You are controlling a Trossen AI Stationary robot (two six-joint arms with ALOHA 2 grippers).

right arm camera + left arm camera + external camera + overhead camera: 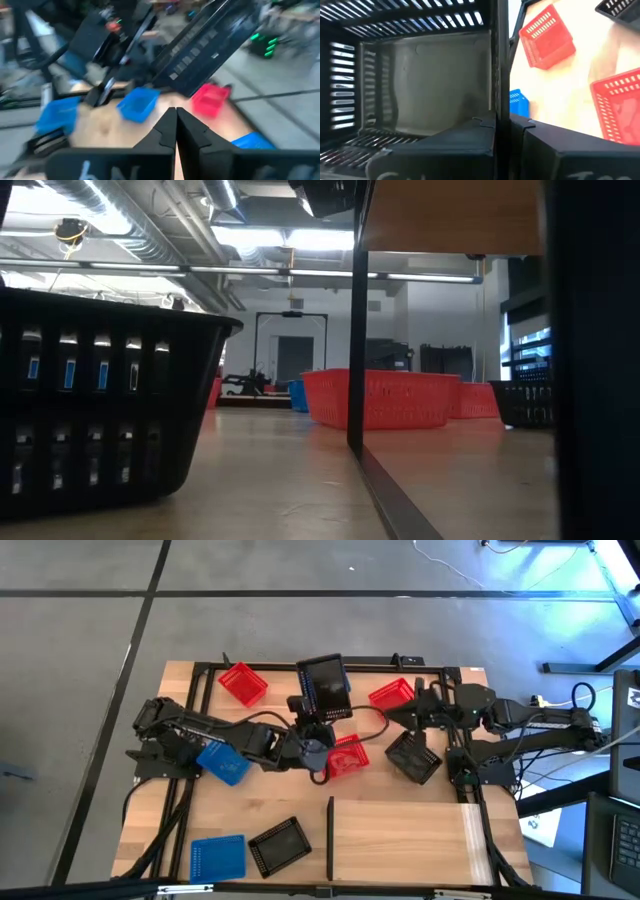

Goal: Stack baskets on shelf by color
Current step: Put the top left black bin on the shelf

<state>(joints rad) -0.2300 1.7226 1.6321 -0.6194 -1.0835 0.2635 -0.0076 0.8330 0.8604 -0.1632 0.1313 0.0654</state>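
Black basket (325, 688) raised in left tool (318, 725), arm reaching mid-table

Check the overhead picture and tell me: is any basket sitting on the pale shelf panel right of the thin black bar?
No. The shelf is bare in the high view, and the nearest black basket lies left of the black bar.

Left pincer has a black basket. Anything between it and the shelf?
Yes: a red basket lies on the table between the held black basket and the shelf, near the shelf's black bar. Carried high, it would likely clear.
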